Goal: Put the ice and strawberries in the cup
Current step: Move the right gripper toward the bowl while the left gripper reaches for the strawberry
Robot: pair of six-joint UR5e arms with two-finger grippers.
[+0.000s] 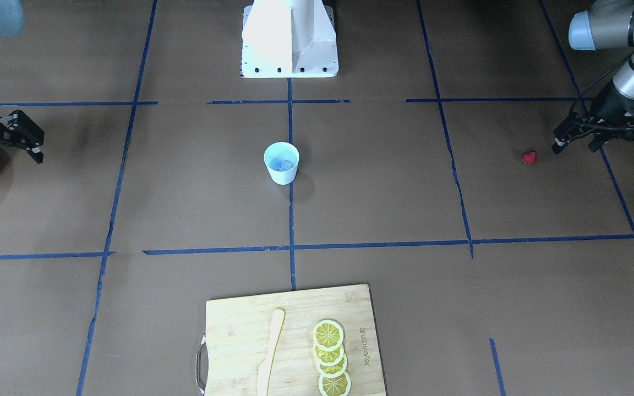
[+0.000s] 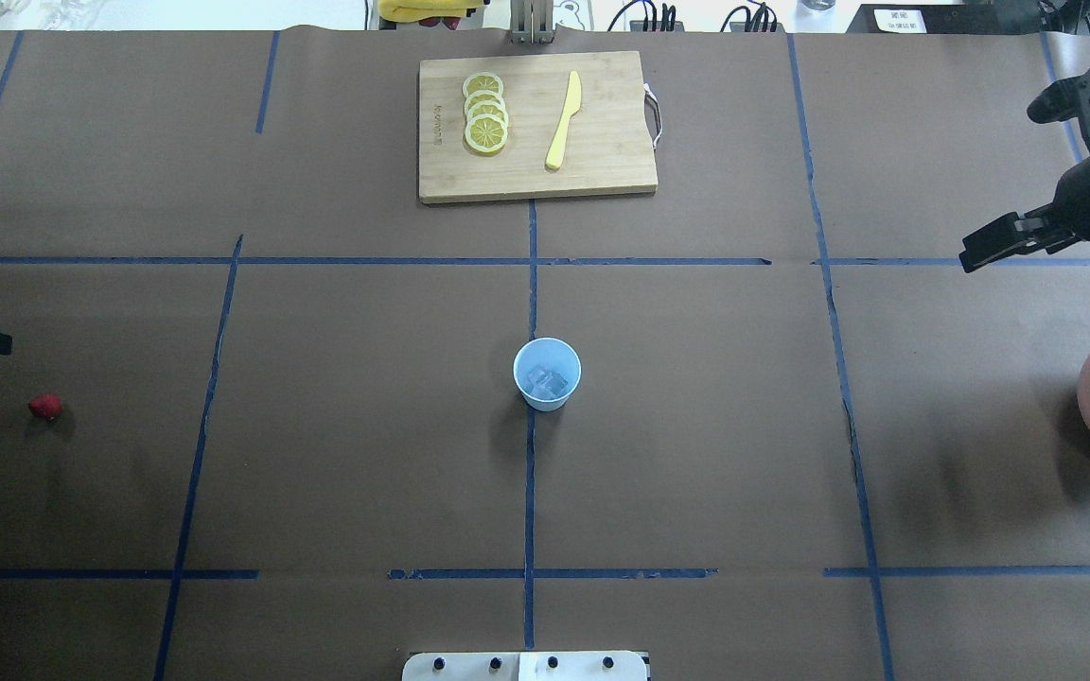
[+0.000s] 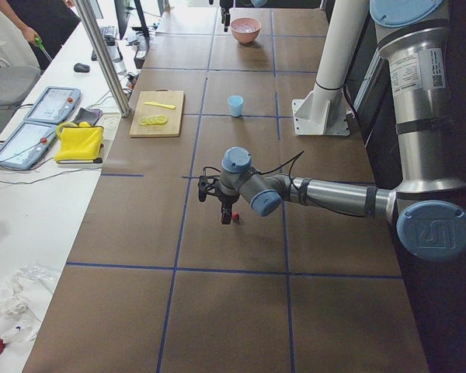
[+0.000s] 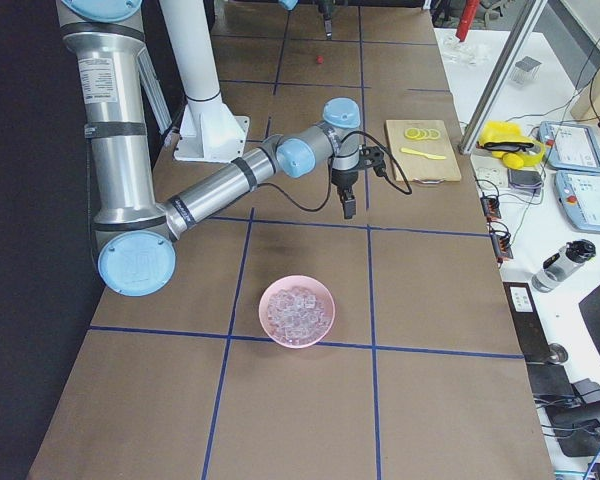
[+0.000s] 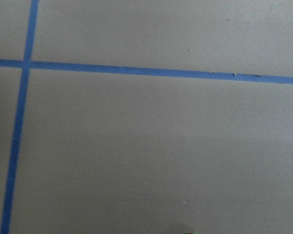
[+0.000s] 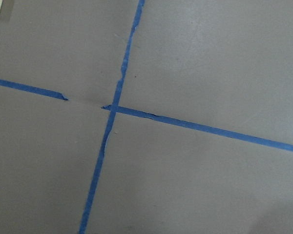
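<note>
The left gripper (image 1: 574,147) hovers above the surface near the strawberry (image 1: 529,158) without touching it. In the front view its jaws stand apart, with bare surface (image 1: 185,192) between them and nothing held. The right gripper (image 4: 347,205) hovers near the pink bowl (image 4: 296,343). Its jaws stand wide open, though from the side it shows as a single dark prong. The cup (image 2: 547,374) stands upright at mid-surface on a blue tape line (image 2: 530,492), well apart from both arms, with ice (image 2: 545,381) in its bottom. Printed writing runs along one edge of the cutting board (image 1: 240,330), and a white label (image 3: 429,68) sits on each arm's upright tube; all of it is too small to read. The right side view best shows the heap of ice in the bowl, and both wrist views show mostly brown surface and blue tape
</note>
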